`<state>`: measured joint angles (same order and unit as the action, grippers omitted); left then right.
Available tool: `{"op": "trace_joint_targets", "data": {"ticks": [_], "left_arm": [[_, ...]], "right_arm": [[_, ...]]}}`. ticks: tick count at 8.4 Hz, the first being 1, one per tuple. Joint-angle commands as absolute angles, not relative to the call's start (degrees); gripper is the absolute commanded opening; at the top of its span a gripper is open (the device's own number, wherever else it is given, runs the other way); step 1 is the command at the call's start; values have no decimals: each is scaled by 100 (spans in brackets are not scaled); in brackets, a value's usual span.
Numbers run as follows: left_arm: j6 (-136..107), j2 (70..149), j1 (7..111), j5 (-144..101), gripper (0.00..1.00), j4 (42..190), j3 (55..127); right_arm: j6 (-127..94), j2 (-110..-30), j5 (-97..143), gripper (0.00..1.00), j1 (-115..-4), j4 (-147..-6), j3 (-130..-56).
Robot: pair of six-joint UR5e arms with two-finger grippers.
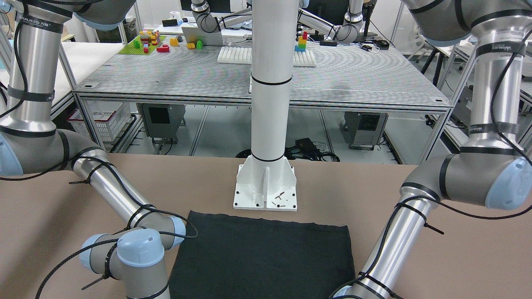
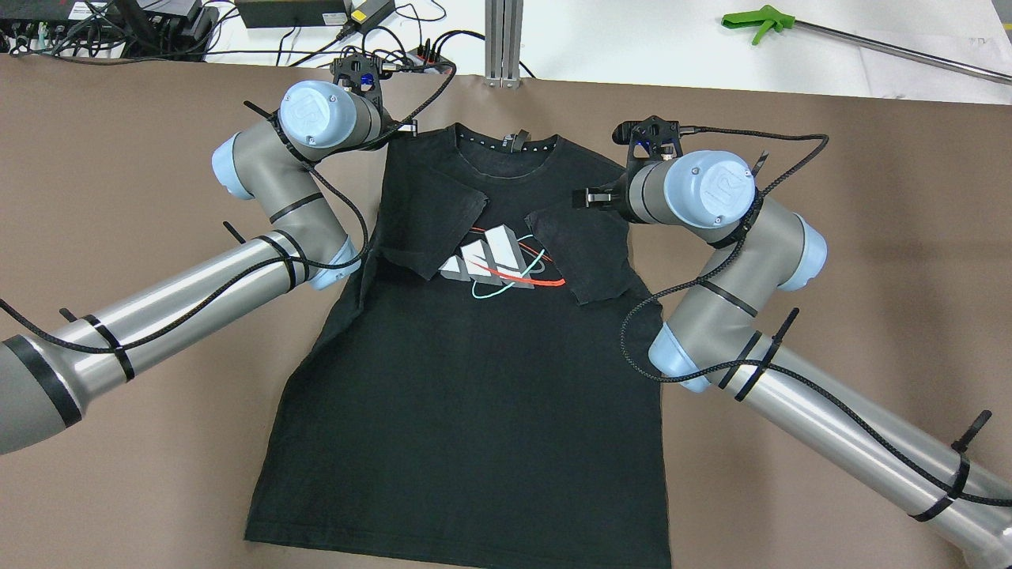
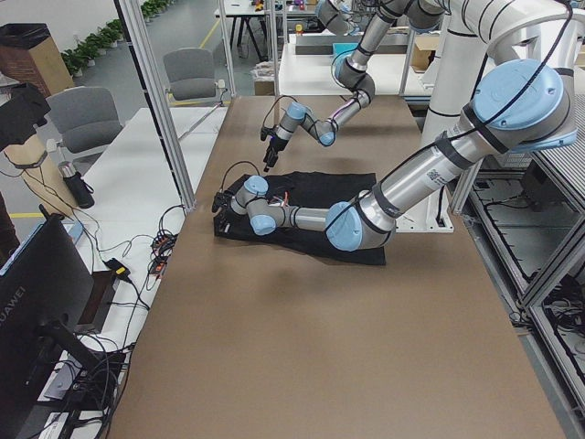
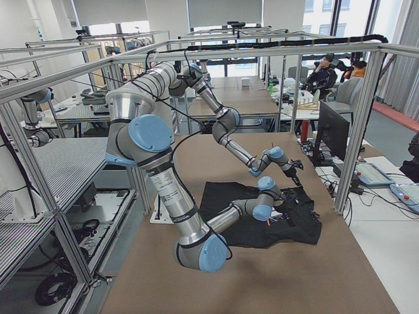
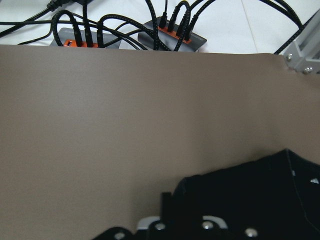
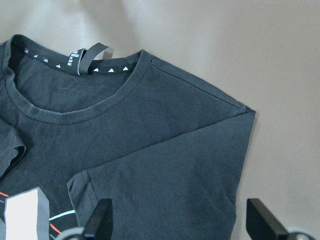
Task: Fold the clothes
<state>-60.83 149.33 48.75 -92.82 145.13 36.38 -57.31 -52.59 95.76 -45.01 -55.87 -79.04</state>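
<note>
The shirt (image 2: 474, 379) is laid flat mid-table (image 2: 118, 205), sleeves folded in, collar far. The right gripper (image 6: 182, 219) is spread open over the right shoulder. The left gripper (image 2: 360, 77), at the left shoulder, is nearly closed. Both shoulders should be pinched evenly, so the fold is kept square.

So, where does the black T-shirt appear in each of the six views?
Front-facing: the black T-shirt, hem end only, bottom centre.
Overhead: centre, collar at top.
Exterior left: mid-table, under the near arm.
Exterior right: centre-right, under the near arm.
Left wrist: bottom right corner.
Right wrist: fills left and centre.
Shared landmark: collar with white triangles, in overhead and both wrist views.
</note>
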Motion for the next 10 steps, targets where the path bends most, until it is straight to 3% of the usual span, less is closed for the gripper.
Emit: {"op": "trace_joint_targets", "data": {"ticks": [1,9,10], "left_arm": [[-6056,14941,4887,-9308,0,14502,3630],[-5616,14739,5221,-9097,0,14484,3630],[-5625,14739,5221,-9044,12,14484,3630]], "right_arm": [[-5730,-5247,9554,94,-4500,-5581,-7875],[-5739,-5203,9554,94,-4491,-5572,-7787],[-5731,-5203,9554,94,-4491,-5572,-7787]]}}
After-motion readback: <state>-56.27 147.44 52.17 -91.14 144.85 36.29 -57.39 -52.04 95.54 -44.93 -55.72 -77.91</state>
